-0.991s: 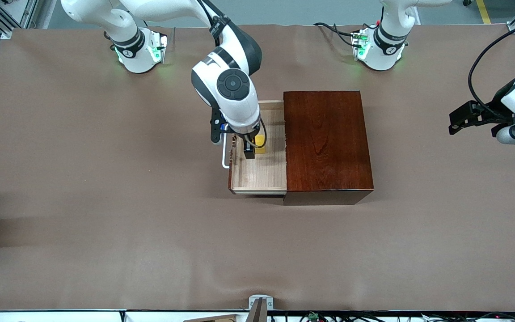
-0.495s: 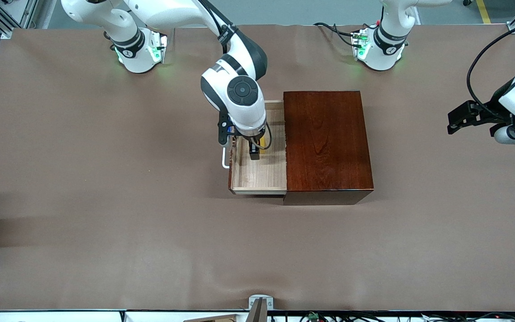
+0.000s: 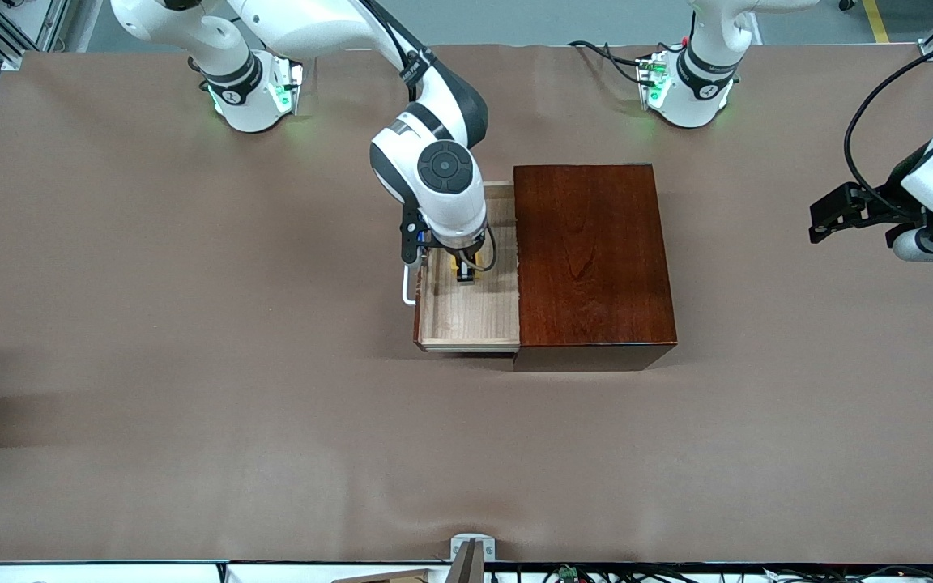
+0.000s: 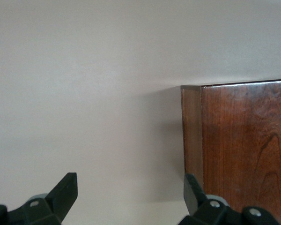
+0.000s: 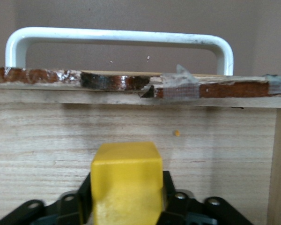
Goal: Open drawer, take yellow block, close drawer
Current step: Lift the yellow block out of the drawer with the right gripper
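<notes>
Front view: the right gripper (image 3: 464, 274) is down inside the pulled-out pale-wood drawer (image 3: 466, 320) of the glossy reddish-brown wooden box (image 3: 592, 259). The left gripper (image 3: 827, 219) waits over the table (image 3: 191, 324).

Left wrist view: its fingers (image 4: 65, 190) stand apart, holding nothing.

Right wrist view: the right gripper (image 5: 126, 206) is closing on the small bright yellow block (image 5: 126, 185), the white U-shaped bar handle (image 5: 119, 37) just ahead.

Front view: yellow block (image 3: 466, 269) mostly hidden under right arm's wrist, centre frame. Left arm cut off at right edge. Right wrist view: block's (image 5: 126, 187) lower part and right gripper (image 5: 126, 201) cut by bottom edge. Left wrist view: wooden box (image 4: 239, 150) cut by right and bottom edges
</notes>
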### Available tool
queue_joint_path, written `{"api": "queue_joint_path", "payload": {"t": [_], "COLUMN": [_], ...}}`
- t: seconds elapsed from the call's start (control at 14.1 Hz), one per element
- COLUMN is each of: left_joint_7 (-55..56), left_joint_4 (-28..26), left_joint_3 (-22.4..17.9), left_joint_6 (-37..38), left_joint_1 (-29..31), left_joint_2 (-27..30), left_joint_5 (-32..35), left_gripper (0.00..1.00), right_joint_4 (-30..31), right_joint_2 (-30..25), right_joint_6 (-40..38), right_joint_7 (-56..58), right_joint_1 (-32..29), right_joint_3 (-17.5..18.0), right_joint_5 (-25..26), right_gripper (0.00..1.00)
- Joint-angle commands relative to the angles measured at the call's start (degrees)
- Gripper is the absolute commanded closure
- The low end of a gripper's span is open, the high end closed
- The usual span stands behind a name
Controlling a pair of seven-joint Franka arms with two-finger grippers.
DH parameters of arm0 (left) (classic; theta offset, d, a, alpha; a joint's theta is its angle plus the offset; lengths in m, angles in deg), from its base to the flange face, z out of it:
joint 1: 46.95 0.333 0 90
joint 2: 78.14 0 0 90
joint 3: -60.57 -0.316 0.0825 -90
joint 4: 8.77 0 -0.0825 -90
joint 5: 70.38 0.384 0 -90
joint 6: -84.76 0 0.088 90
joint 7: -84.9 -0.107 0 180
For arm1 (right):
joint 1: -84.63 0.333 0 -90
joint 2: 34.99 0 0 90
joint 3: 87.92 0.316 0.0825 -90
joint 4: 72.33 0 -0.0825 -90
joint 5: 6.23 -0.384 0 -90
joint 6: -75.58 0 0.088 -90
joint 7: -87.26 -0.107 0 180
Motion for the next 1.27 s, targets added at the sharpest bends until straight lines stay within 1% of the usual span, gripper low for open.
{"api": "queue_joint_path", "payload": {"t": [0.0,0.35,0.5,0.85,0.99,1.2], "left_joint_7": [0.08,0.17,0.17,0.34,0.26,0.26], "left_joint_4": [-0.82,-0.82,-0.82,-0.82,-0.82,-0.82], "left_joint_3": [0.09,0.09,0.09,0.09,0.09,0.09], "left_joint_6": [0.19,0.19,0.19,0.54,0.54,0.54], "left_joint_1": [-0.03,-0.12,-0.12,-0.12,-0.12,-0.12], "left_joint_2": [0.93,0.93,0.93,0.93,1.02,1.02], "left_joint_5": [-0.1,-0.1,-0.1,-0.18,-0.1,-0.1], "left_gripper": [0.0,0.0,0.0,0.0,0.0,0.0], "right_joint_4": [-1.45,-1.8,-1.89,-1.89,-1.89,-1.45], "right_joint_2": [0.77,-0.19,-2.73,-7.66,-9.85,-12.41], "right_joint_6": [0.01,-0.26,-0.7,-4.9,-8.33,-10.88], "right_joint_7": [-0.5,-0.59,-0.33,6.6,11.42,20.11], "right_joint_1": [0.27,0.09,0.0,-1.75,-3.41,-6.75], "right_joint_3": [-0.51,-0.51,-0.59,-0.86,-0.77,-0.77], "right_joint_5": [0.16,0.16,0.25,0.25,0.16,-0.19], "right_gripper": [1.0,1.0,1.0,1.0,1.0,1.0]}}
